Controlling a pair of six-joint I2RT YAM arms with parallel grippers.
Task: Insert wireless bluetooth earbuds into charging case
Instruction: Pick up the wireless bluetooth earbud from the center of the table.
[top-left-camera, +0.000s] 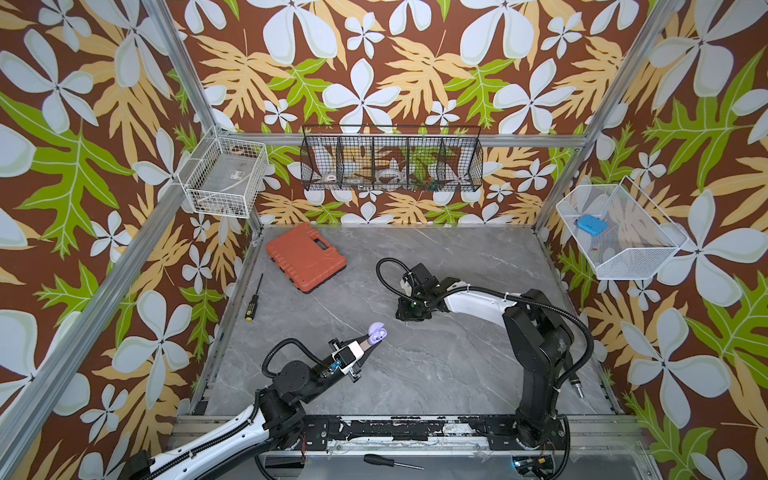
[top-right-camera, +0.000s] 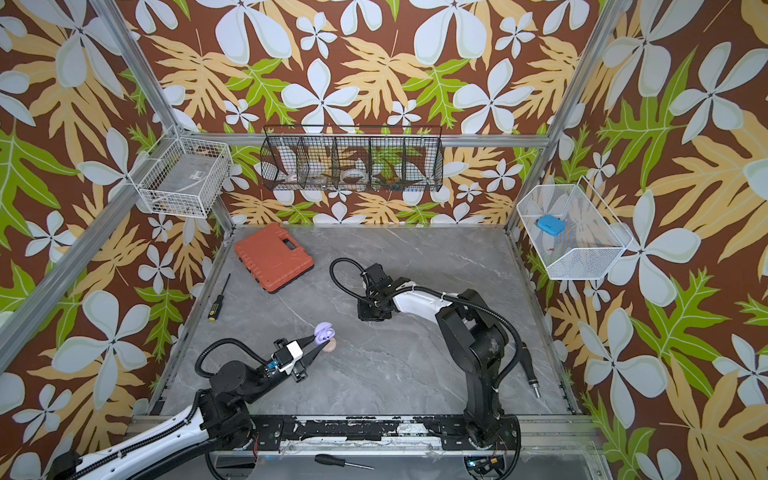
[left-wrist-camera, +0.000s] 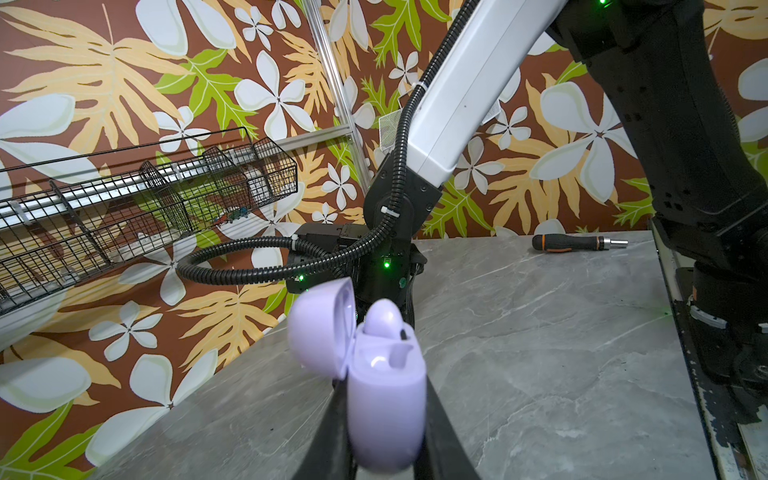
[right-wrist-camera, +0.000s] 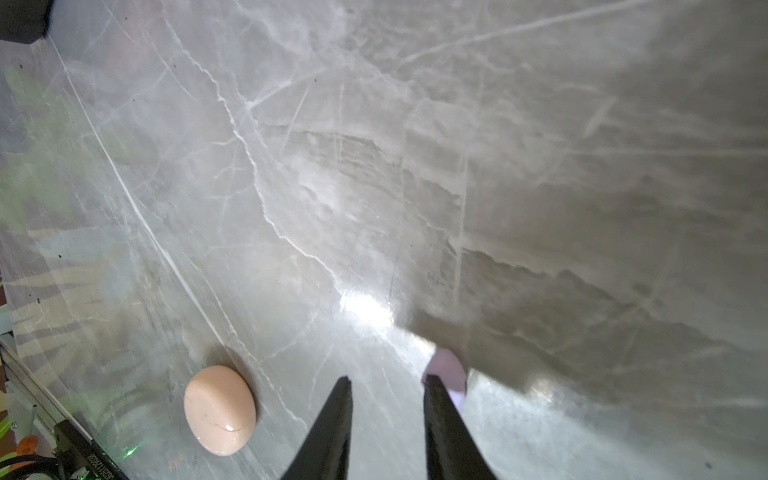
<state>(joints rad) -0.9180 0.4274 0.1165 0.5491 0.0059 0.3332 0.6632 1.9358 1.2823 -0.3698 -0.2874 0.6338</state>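
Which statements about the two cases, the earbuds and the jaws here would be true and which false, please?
1. The left gripper holds the lavender case with its lid open. True.
2. The lavender case is empty. False: one earbud sits in it.
3. The pink case lies closed on the table. True.
4. The right gripper grips the pink case. False: its jaws stand apart with nothing between them, and the pink case lies off to one side.
5. The orange tool case sits in a wall basket. False: it lies on the table near the back.
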